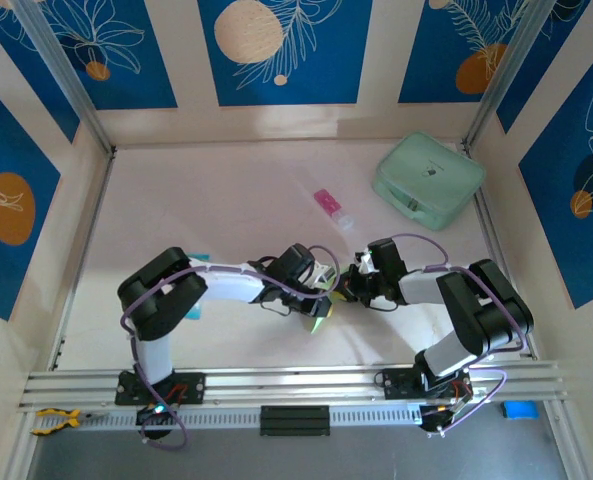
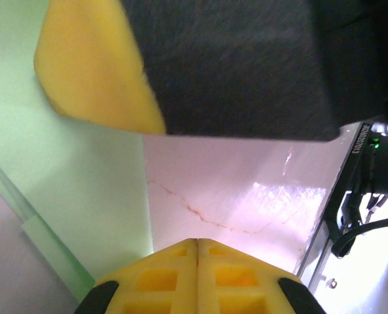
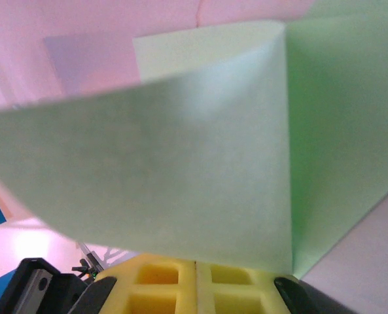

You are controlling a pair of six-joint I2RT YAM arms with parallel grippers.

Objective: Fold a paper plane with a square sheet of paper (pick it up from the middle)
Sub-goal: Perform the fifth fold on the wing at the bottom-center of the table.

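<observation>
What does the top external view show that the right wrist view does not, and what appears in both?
Top external adds the rounded mint-green case, the small pink-and-white tube, and the left arm and right arm meeting mid-table. Right wrist adds the square sheet of thin pale lime-green paper curling over, its lower edge at shut yellow jaws. Both share that sheet.
</observation>
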